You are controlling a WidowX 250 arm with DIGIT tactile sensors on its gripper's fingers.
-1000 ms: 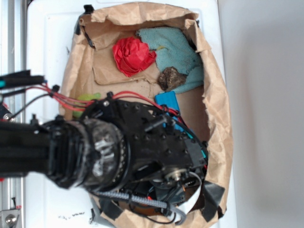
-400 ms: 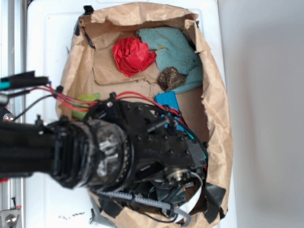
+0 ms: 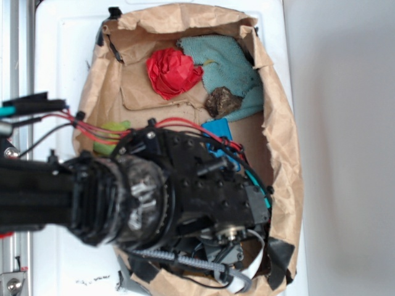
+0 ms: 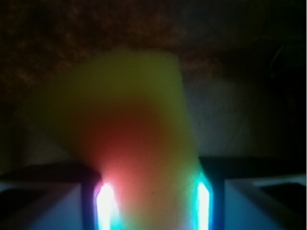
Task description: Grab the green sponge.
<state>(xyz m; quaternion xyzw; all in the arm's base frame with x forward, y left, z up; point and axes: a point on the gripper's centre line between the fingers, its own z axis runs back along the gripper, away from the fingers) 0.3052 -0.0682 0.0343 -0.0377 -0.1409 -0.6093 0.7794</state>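
Note:
In the wrist view the green sponge (image 4: pixel 129 110), a blurred yellow foam piece, fills the gap between my two fingers. My gripper (image 4: pixel 151 201) is closed on its near end, and the foam touches both glowing pads (image 4: pixel 104 203). In the exterior view my black arm (image 3: pixel 185 191) reaches down into the lower part of the brown paper-lined bin (image 3: pixel 281 123). It hides both the fingers and the sponge there.
A fuzzy green plush toy (image 3: pixel 114 132) peeks out at the arm's left. A blue block (image 3: pixel 217 131) lies just beyond the wrist. A red crumpled cloth (image 3: pixel 173 72), a teal towel (image 3: pixel 228 61) and a brown lump (image 3: pixel 222 102) lie at the far end.
The arm has shifted slightly to the right and lower in the exterior view. The objects in the bin have not moved.

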